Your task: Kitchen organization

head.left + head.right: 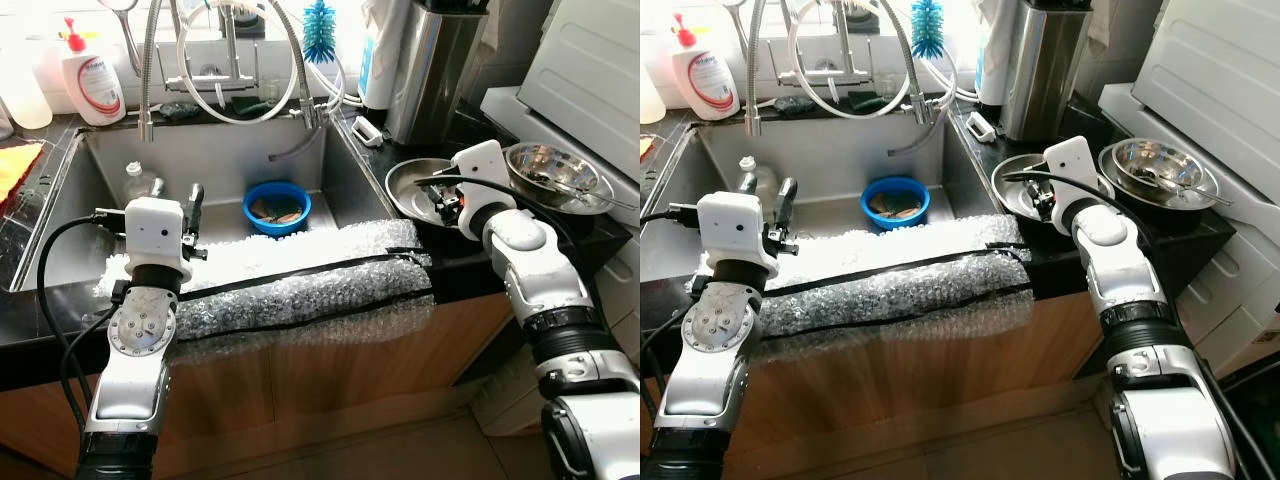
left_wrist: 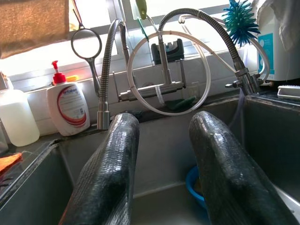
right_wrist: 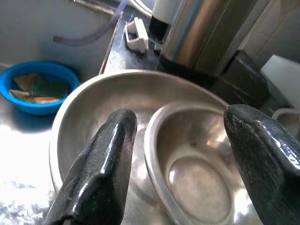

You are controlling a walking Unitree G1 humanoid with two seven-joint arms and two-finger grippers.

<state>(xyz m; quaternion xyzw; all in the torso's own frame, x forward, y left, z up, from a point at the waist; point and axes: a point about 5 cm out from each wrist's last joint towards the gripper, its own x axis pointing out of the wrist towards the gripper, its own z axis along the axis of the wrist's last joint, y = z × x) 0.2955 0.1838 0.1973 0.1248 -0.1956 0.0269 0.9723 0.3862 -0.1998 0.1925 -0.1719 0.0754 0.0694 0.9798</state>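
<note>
The right gripper is positioned over the counter right of the sink, jaws spread wide around a small steel bowl nested inside a larger steel bowl, apparently to seize it. The left gripper hovers above the sink's near-left edge, jaws parted and empty. A blue bowl sits on the sink floor.
</note>
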